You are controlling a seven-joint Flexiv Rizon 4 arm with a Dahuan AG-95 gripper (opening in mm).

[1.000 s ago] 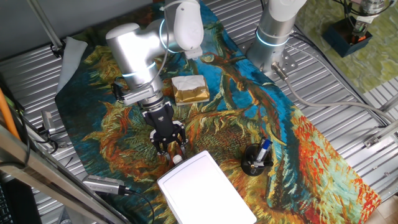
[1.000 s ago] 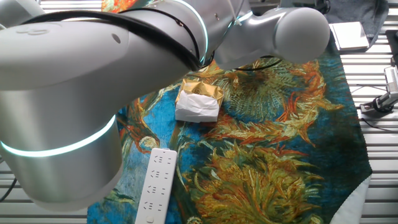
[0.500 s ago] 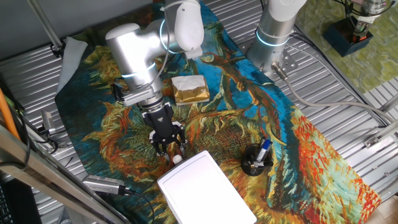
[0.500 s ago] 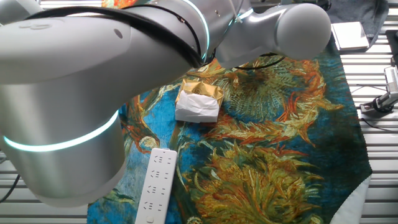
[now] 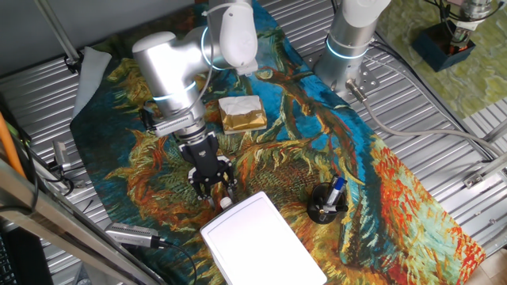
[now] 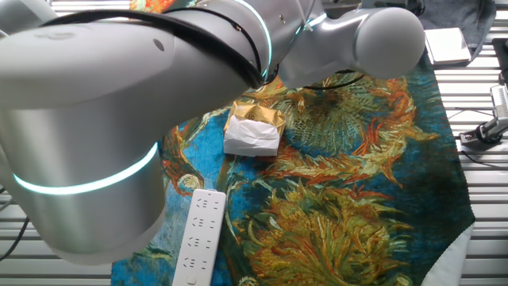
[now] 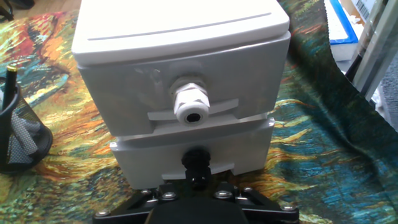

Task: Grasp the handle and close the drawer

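Our pincer (image 5: 214,192) hangs low over the desk (image 5: 444,150), right at the front of the white box (image 5: 265,241). It stands partly open; in the hand view only its black base shows. There we see two stacked drawer fronts: the lower drawer (image 7: 193,152) juts forward, its dark handle (image 7: 196,163) just above the base, while the upper one carries a white knob (image 7: 190,106). A mesh pen cup (image 5: 326,204) stands nearby.

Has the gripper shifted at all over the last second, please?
Hardly: the gripper has all but held still by the white drawer box.
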